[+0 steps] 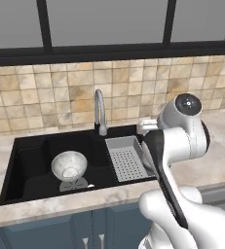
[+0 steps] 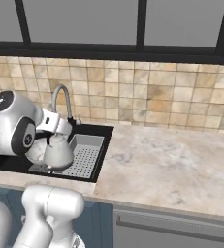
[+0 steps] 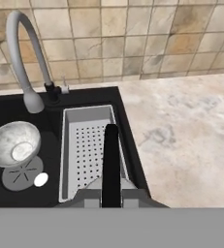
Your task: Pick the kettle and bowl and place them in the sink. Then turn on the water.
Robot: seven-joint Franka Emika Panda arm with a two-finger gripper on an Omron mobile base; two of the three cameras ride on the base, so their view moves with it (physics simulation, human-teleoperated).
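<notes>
In the left base view, the black sink (image 1: 31, 165) is sunk into the marbled counter (image 1: 216, 155), with the bowl (image 1: 69, 164) sitting upright on its floor toward the left half, close to the round drain. The grey drain tray (image 1: 127, 158) occupies the sink's right end, and the curved silver faucet (image 1: 100, 109) rises from the back rim between bowl and tray. The white arm crosses in front of the tray's right side, so the hand itself is masked here. In the right base view, the kettle (image 2: 58, 151) hangs under the hand, over the left part of the drain tray (image 2: 89, 157); the gripper (image 2: 56, 133) sits right at the kettle's top, closed on it, though the fingers are small here and their contact is hard to make out. The faucet (image 2: 61, 99) arches behind the hand, and the counter (image 2: 171, 164) stretches off to the right. In the hand view, the kettle's black handle (image 3: 111, 164) runs up the middle from between the finger tips, its grey body at the bottom edge, with the perforated tray (image 3: 87, 150) directly beneath. The bowl (image 3: 12, 144) lies left of the tray, beside the drain, below the faucet (image 3: 24, 58) spout.
</notes>
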